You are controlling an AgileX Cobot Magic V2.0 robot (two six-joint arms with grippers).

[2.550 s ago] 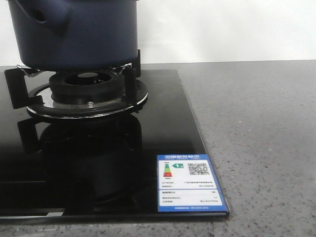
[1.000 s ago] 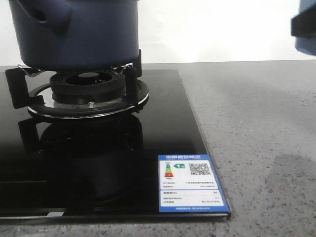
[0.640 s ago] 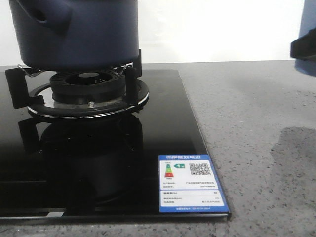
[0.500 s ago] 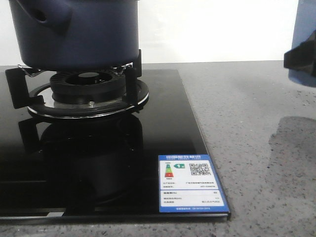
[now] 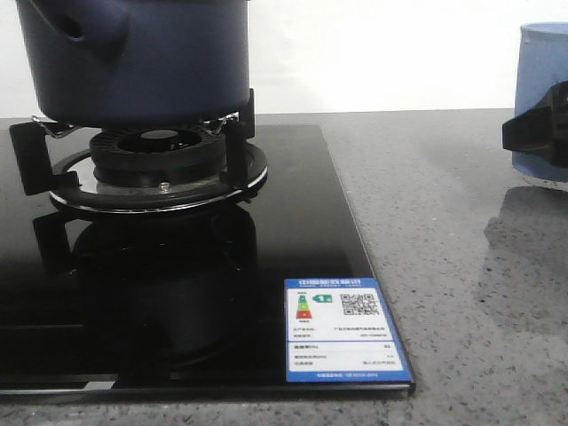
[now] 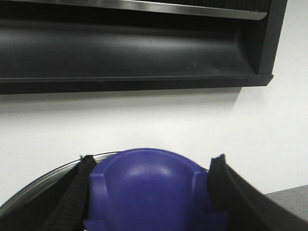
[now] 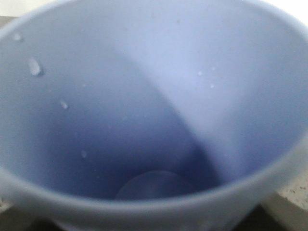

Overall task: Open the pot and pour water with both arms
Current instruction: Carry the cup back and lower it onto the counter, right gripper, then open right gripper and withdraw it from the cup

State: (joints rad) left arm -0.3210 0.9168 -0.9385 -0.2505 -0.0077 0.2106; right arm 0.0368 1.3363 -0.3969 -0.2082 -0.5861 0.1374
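The dark navy pot [image 5: 142, 62] stands on the burner at the far left, its stubby handle [image 5: 84, 22] facing the camera; its top is out of view. My left gripper [image 6: 151, 187] is shut on the lid's blue knob [image 6: 154, 202], one finger on each side. The lid's metal rim [image 6: 43, 178] shows behind the knob, with wall beyond. My right gripper [image 5: 541, 133] is shut on the pale blue cup [image 5: 543, 62], upright and low over the counter at the right edge. The cup's inside [image 7: 144, 110] shows only a few droplets.
A black glass hob [image 5: 293, 222] with a burner and pot support [image 5: 155, 160] fills the left. A blue-and-white label [image 5: 342, 328] is stuck at its front right corner. A grey speckled counter [image 5: 444, 222] lies to the right. A dark range hood [image 6: 130, 43] hangs above.
The cup in my right gripper has come down at the right edge, from the top corner to just above the counter. The pot has not moved.
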